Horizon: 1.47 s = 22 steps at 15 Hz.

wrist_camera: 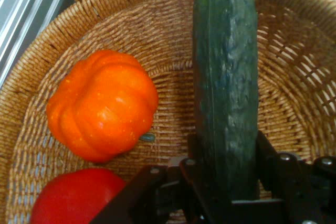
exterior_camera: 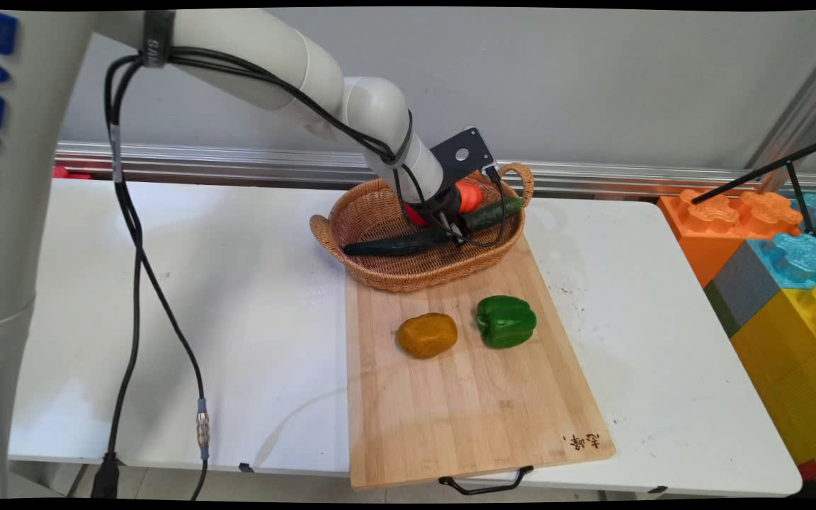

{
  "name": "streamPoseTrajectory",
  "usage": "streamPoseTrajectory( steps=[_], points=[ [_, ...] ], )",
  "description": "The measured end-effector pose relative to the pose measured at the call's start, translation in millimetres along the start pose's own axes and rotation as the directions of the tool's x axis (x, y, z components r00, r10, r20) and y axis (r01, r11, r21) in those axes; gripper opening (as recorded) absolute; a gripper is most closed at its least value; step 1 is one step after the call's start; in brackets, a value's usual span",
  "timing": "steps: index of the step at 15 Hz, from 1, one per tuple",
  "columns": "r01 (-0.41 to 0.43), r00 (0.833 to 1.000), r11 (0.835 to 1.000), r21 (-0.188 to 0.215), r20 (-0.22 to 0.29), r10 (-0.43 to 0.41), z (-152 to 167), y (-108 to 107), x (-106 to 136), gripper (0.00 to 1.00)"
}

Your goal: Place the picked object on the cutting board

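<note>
White table, basket (exterior_camera: 380, 212): my gripper (wrist_camera: 227, 179) pinches the cucumber (wrist_camera: 226, 77) mid-length; firm, smooth, probably slippery.

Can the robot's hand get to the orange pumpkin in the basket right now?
Probably not yet: the end effector is shut on the cucumber, so it's busy. Otherwise the pumpkin lies uncovered beside it in the basket, a red vegetable right next to it.

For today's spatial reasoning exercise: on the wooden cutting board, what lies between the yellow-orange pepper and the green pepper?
Nothing: the main view shows only bare wood of the cutting board between the yellow-orange pepper and the green pepper.
</note>
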Motion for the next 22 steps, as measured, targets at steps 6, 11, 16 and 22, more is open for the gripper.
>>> streamPoseTrajectory(
  steps=[6, 11, 16, 22],
  points=[
    [-0.023, 0.998, 0.999, 0.022, -0.066, 0.024, -52.8, 6.5, 25.3, 0.0],
    [-0.106, 0.986, 0.994, -0.012, -0.133, 0.104, -113.6, 25.4, 54.2, 0.0],
    [-0.188, 0.976, 0.968, -0.165, -0.144, 0.165, -156.1, 64.8, 61.8, 0.0],
    [-0.257, 0.966, 0.898, -0.357, -0.11, 0.233, -186.5, 115.1, 44.9, 0.0]
  ],
)
